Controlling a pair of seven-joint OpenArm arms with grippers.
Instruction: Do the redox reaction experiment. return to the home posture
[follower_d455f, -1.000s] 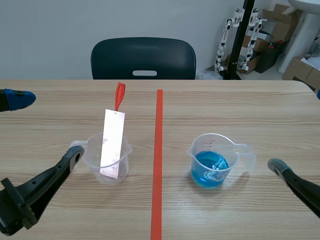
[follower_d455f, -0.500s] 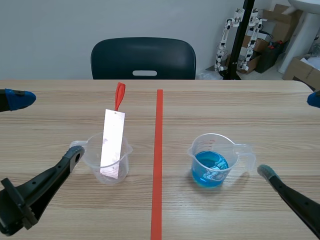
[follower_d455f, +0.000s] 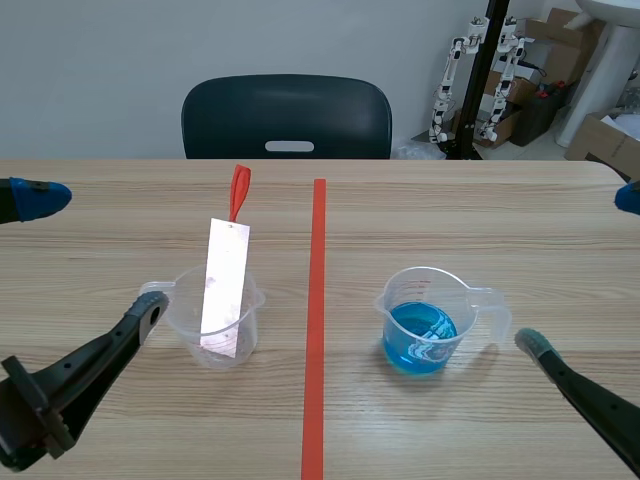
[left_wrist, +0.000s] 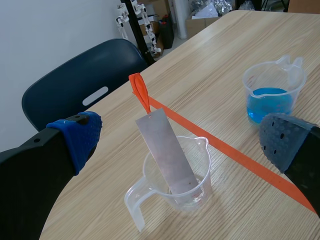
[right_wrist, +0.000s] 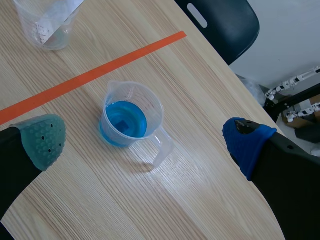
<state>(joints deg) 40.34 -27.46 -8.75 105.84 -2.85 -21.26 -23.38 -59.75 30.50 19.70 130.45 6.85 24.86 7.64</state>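
Your left jaws stand wide open and hold nothing, blue pad (left_wrist: 75, 136) on one side and grey pad (left_wrist: 284, 144) on the other. The clear beaker (left_wrist: 176, 176) sits on the surface (follower_d455f: 480, 220) ahead of them, framed in the gap but well apart from both fingers. A metal strip (left_wrist: 166, 150) leans tilted inside that beaker, its foot at the bottom and its body against the rim. Its red tab (left_wrist: 140, 91) pokes up above the rim, likely so it can be pinched without touching the beaker. Your right jaws are spread just as wide and are equally empty. The beaker of blue liquid (right_wrist: 128, 116) stands ahead of them, between the grey-green pad (right_wrist: 42, 141) and the blue pad (right_wrist: 247, 143), touching neither. Each beaker turns its handle outward toward its own arm, and the orange-red tape line (follower_d455f: 316, 300) runs between the two, which reads as one vessel per arm. With the strip in the clear beaker and not in the blue liquid, and nothing in either grip, the experiment looks finished. What seems to remain is the return to the home posture. The pictures alone do not show whether either arm has reached it. A dark chair (follower_d455f: 287, 117) stands beyond the surface, far ahead of both jaws.
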